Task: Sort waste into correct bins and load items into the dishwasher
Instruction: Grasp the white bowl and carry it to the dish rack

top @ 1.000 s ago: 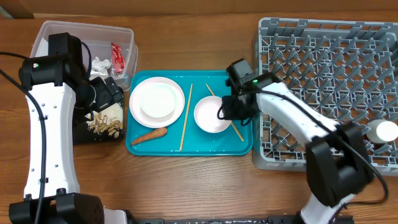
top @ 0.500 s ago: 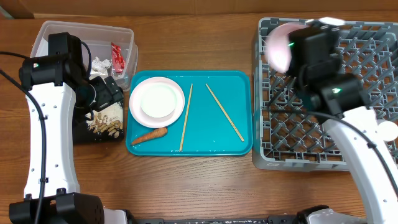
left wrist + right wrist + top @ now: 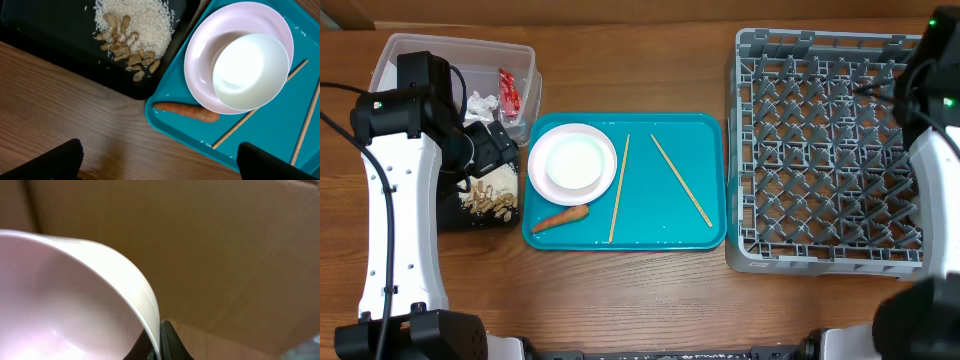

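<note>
Swinging off the teal tray [image 3: 665, 225] since a second ago, your right claw [image 3: 156, 341] is pinching the rim of a pale pink bowl [image 3: 65, 290], the arm reaching over the 2 o'clock edge of the grey rack [image 3: 820, 150]. Your left claw [image 3: 162, 162] is hanging wide and empty, the carrot [image 3: 186, 112] lying at its 4 o'clock just beside the stacked bowls [image 3: 235, 60].

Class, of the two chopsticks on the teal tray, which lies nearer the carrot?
The chopstick running almost straight up the overhead picture, its lower end near the carrot; the other chopstick slants off toward the grey rack.
</note>
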Tool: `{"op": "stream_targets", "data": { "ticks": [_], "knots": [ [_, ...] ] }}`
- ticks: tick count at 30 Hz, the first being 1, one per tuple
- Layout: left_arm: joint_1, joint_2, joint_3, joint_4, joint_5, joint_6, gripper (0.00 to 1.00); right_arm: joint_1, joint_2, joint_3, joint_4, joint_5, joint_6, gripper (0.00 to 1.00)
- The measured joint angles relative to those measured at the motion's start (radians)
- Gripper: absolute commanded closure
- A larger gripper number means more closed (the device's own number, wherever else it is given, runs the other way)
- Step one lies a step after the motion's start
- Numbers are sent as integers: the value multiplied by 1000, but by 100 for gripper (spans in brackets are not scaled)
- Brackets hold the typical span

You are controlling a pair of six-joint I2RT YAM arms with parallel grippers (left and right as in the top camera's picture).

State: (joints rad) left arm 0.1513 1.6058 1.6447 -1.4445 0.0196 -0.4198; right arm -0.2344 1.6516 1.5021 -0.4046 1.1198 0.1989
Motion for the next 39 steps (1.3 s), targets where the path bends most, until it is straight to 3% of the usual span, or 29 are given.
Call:
{"op": "stream_targets", "data": {
  "ticks": [11, 22, 30, 32, 37, 39],
  "knots": [
    [0, 0, 0, 2, 0, 0, 0, -126, 376, 0, 334, 129, -250, 96],
    [0, 0, 0, 18, 0, 0, 0, -96, 483, 0, 351, 153, -285, 96],
    [0, 0, 0, 31, 1, 0, 0, -18, 483, 1, 232, 171, -249, 96],
    [0, 0, 0, 32, 1, 0, 0, -10, 484, 2, 171, 171, -215, 90],
    [0, 0, 0, 31, 3, 0, 0, 13, 486, 0, -47, 103, -128, 58],
    [0, 0, 0, 32, 3, 0, 0, 33, 489, -4, -129, 56, -86, 52]
  ]
}}
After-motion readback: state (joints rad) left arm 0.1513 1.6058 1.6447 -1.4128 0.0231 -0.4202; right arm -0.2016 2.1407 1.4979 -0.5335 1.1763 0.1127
